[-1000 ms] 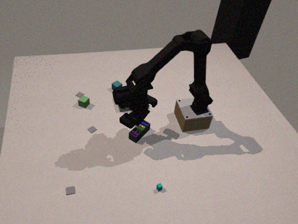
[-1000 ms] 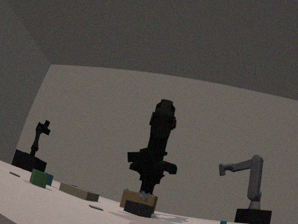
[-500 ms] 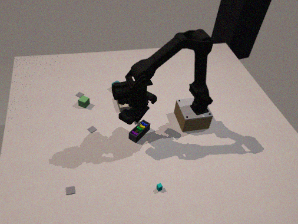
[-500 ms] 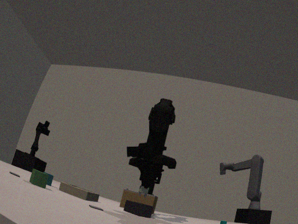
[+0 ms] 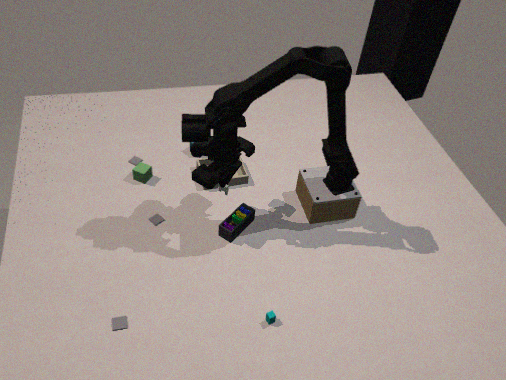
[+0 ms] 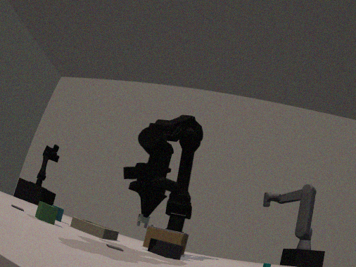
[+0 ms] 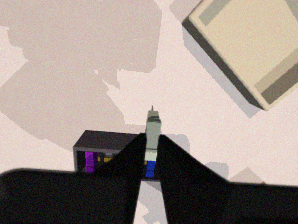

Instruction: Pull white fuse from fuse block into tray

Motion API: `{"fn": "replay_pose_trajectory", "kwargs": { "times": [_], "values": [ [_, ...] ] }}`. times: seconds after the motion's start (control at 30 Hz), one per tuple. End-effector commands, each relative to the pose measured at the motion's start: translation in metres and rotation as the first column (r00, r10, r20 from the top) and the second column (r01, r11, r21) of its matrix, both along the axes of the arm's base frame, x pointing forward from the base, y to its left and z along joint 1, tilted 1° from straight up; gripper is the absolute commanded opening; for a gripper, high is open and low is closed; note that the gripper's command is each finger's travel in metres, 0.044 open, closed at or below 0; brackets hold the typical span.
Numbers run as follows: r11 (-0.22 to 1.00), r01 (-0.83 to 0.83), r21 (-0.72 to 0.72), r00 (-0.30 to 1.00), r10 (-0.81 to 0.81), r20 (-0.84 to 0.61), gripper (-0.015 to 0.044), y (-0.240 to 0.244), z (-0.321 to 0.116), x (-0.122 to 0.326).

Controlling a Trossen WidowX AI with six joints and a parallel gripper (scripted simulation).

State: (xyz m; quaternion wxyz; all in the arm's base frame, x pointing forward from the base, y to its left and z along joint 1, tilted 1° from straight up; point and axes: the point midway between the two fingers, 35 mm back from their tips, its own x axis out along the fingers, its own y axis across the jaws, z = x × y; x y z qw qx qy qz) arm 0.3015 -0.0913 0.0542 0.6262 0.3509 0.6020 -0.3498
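Note:
My gripper (image 5: 223, 184) (image 6: 144, 215) (image 7: 151, 139) is shut on the white fuse (image 5: 224, 190) (image 6: 142, 220) (image 7: 153, 129), which hangs below the fingertips in the air. The dark fuse block (image 5: 231, 235) (image 6: 165, 249) (image 7: 107, 140) stands on the table, lower than the fuse. In it sit a purple fuse (image 5: 229, 226) (image 7: 89, 160), a green fuse (image 5: 238, 218), a yellow fuse (image 5: 241, 214) and a blue fuse (image 5: 245, 209) (image 7: 151, 169). The beige tray (image 5: 239, 181) (image 6: 88, 228) (image 7: 220, 61) is at the upper right in the wrist view, apart from the fuse; the gripper partly hides it in the top view.
A green cube (image 5: 142, 172) (image 6: 46, 212) stands left of the tray, and a blue-teal cube (image 6: 59, 213) behind it. A small teal cube (image 5: 270, 317) is at the front. Flat grey tiles (image 5: 156, 219) (image 5: 119, 323) lie on the left. The arm's wooden base box (image 5: 332, 209) is right of the block.

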Motion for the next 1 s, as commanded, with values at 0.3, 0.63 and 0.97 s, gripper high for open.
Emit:
{"fn": "replay_pose_trajectory", "kwargs": {
  "times": [0.3, 0.63, 0.97],
  "values": [
    [1.0, -0.004, -0.01, 1.0, 0.004, 0.003, 0.0, -0.07, 0.003, -0.016],
    [1.0, -0.004, -0.015, 1.0, 0.004, 0.001, 0.0, -0.121, 0.003, -0.041],
    [1.0, -0.004, -0.016, 1.0, 0.004, 0.001, 0.0, -0.133, 0.0, -0.049]
  ]
}}
